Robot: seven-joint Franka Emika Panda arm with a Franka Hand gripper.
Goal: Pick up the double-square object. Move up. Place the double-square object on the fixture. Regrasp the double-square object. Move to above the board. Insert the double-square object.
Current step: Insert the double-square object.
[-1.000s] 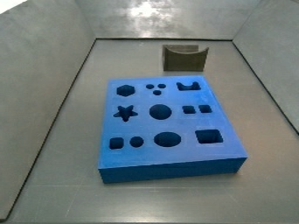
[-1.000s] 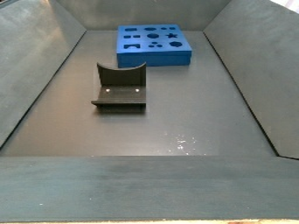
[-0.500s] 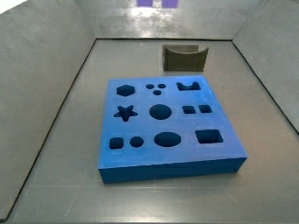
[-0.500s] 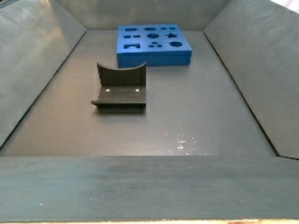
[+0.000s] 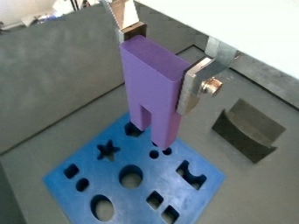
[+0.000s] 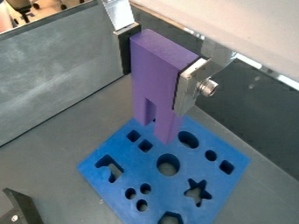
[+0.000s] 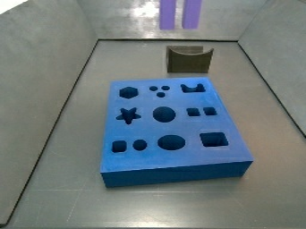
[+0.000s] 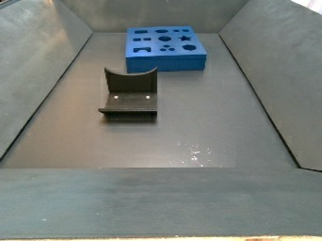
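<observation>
Hanging above the board [image 5: 122, 171], the gripper [image 5: 158, 52] pinches the double-square object [image 5: 156, 87], prongs down; the fixture [image 5: 247, 129] sits apart, seemingly unobstructed.

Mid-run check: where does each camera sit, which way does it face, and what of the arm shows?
Wrist views: on the arm, looking down past the hand, shut on the double-square object, to the board.
Side view: beyond the board, facing the fixture; prongs enter overhead.
Side view: facing fixture then board; no arm.
Shared: the board.

Silver metal tool [image 5: 163, 59] plates, matt purple double-square object [image 5: 156, 86]
</observation>
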